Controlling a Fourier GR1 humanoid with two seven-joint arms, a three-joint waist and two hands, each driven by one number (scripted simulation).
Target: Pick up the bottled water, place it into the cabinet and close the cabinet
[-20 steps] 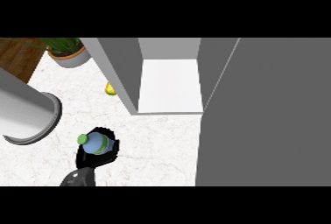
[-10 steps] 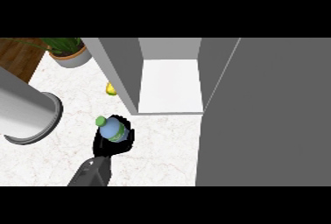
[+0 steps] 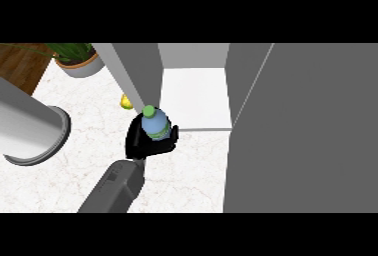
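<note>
White marble counter (image 3: pixel 74 180), one open cabinet (image 3: pixel 196 97), one bottled water (image 3: pixel 154 124) in one robot hand (image 3: pixel 148 142)

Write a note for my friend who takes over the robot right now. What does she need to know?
Hands: only one hand shows, and its arm comes up from the bottom edge. Its fingers are curled round the water bottle. I cannot tell from this view which hand it is. The other hand is out of sight.
Things: the bottle is held upright, green cap up, just in front of the open cabinet, close to its left wall. The cabinet door stands open at the right.
Done: the bottle is picked up.
Left: set the bottle on the cabinet shelf, let go, then shut the door.
</note>
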